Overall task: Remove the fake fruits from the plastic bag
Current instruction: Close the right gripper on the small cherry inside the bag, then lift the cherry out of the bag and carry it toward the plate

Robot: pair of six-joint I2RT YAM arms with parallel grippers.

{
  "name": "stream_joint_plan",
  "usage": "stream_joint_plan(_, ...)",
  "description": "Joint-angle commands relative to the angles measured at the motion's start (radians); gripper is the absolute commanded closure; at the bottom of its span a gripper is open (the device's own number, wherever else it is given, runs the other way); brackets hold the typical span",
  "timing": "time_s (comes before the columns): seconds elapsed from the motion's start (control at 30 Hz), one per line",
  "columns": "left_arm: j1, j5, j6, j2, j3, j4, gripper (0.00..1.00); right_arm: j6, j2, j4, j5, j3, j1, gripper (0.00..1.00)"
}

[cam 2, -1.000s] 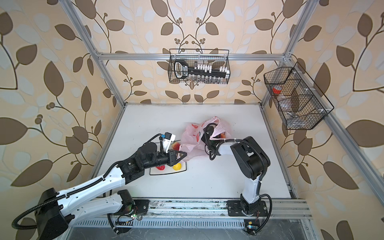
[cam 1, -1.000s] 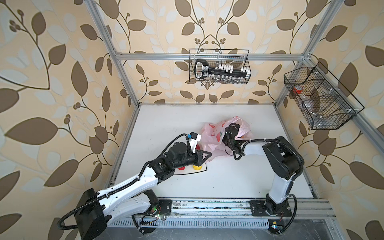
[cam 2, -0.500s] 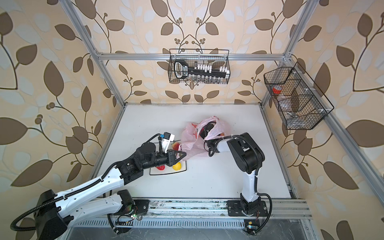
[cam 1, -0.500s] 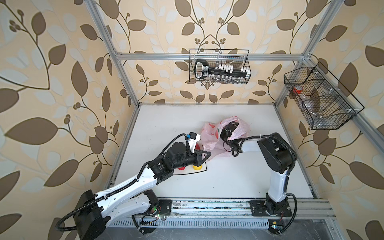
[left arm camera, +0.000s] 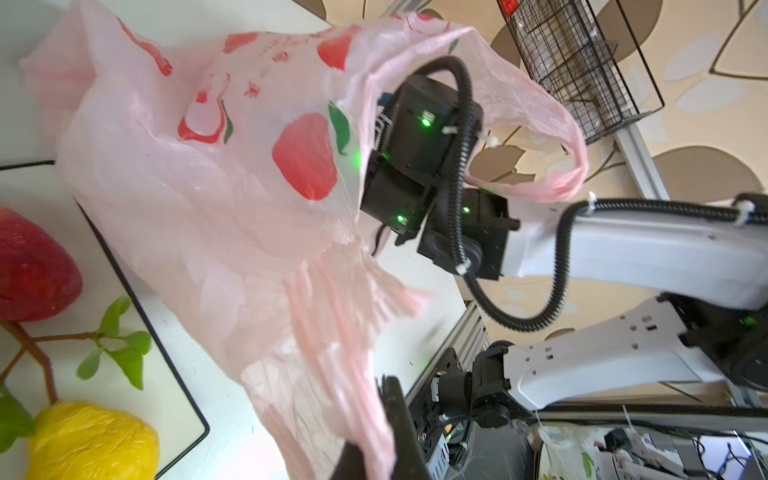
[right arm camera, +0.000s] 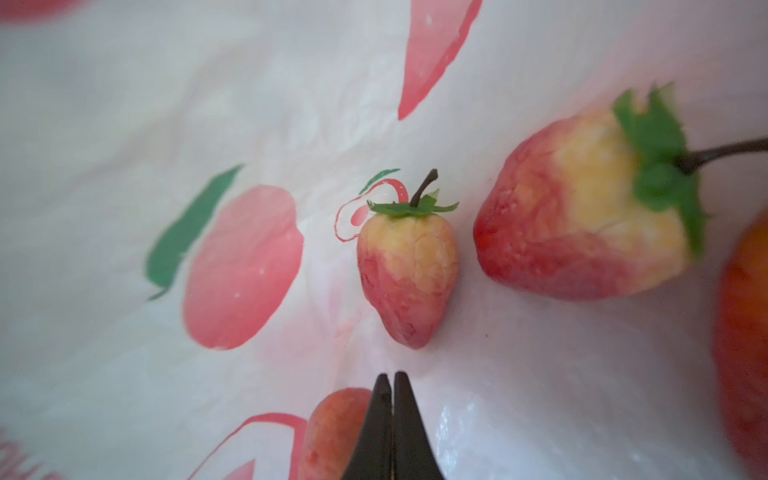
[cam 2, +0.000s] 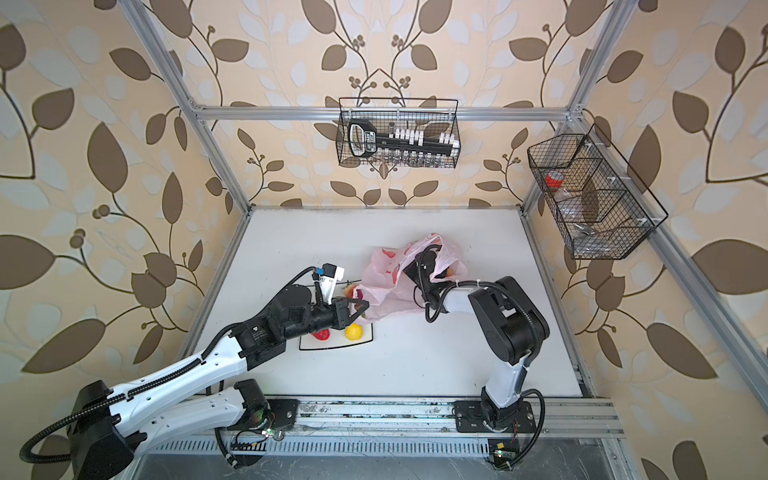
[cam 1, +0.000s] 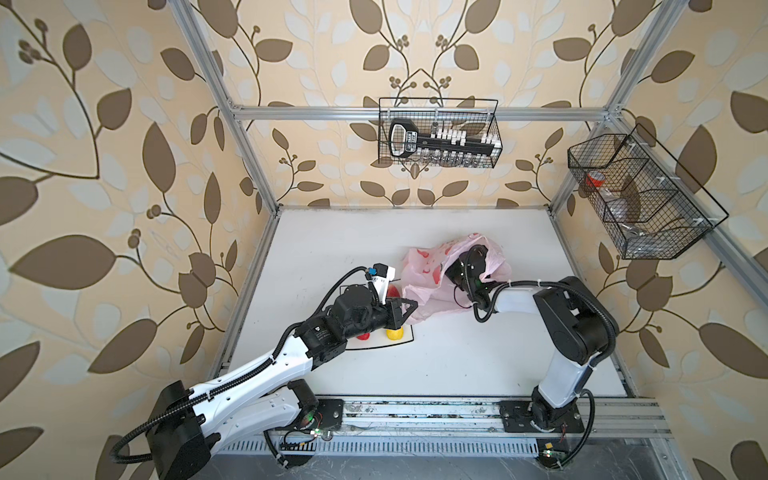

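The pink plastic bag (cam 1: 428,286) (cam 2: 386,291) (left arm camera: 199,199) lies mid-table, its mouth held up. My left gripper (left arm camera: 384,419) (cam 1: 409,309) is shut on a bunched strip of the bag's edge. The right arm's wrist (cam 1: 469,270) reaches into the bag's mouth. Inside, my right gripper (right arm camera: 391,376) is shut with nothing between its fingertips. A small red-yellow strawberry (right arm camera: 407,266) lies just ahead of it. A larger strawberry (right arm camera: 582,208) lies beside that, and another fruit (right arm camera: 332,432) sits against the fingers. A red strawberry (left arm camera: 33,266) and a yellow pear (left arm camera: 91,440) (cam 2: 353,332) rest on the plate (left arm camera: 174,415).
The white black-rimmed plate (cam 2: 332,347) lies under the left wrist, close to the bag. A wire basket (cam 1: 438,133) hangs on the back wall and another (cam 1: 640,199) on the right wall. An aluminium rail (cam 1: 415,411) runs along the table's front.
The right gripper's jaws have closed from partly open to shut, and its wrist has risen slightly in the bag's mouth. The left arm keeps its hold and has not moved.
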Motion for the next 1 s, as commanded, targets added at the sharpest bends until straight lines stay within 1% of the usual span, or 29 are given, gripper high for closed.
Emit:
stream_joint_plan(0.0, -0.005, -0.084, -0.026, -0.020, 0.005, 0.003, 1.00, -0.026, -0.079, -0.001, -0.016, -0.059, -0.002, 0.97)
stream_joint_plan(0.2, -0.005, -0.138, -0.027, -0.017, 0.020, -0.017, 1.00, -0.054, -0.219, -0.037, -0.057, -0.146, 0.001, 0.97)
stream_joint_plan(0.37, -0.004, -0.159, 0.018, 0.008, 0.065, -0.052, 1.00, -0.102, -0.348, -0.118, -0.086, -0.193, 0.014, 0.97)
stream_joint_plan(0.53, 0.001, -0.157, 0.052, 0.051, 0.106, -0.074, 1.00, -0.154, -0.507, -0.201, -0.096, -0.233, 0.027, 0.97)
stream_joint_plan(0.63, 0.017, -0.159, 0.040, 0.063, 0.105, -0.036, 1.00, -0.185, -0.578, -0.253, -0.141, -0.240, 0.026, 0.97)
stream_joint_plan(0.7, 0.030, -0.155, 0.033, 0.072, 0.110, -0.014, 1.00, -0.228, -0.621, -0.293, -0.179, -0.243, 0.026, 0.97)
stream_joint_plan(0.97, 0.070, -0.130, 0.036, 0.101, 0.133, -0.013, 1.00, -0.304, -0.827, -0.470, -0.253, -0.269, 0.033, 0.96)
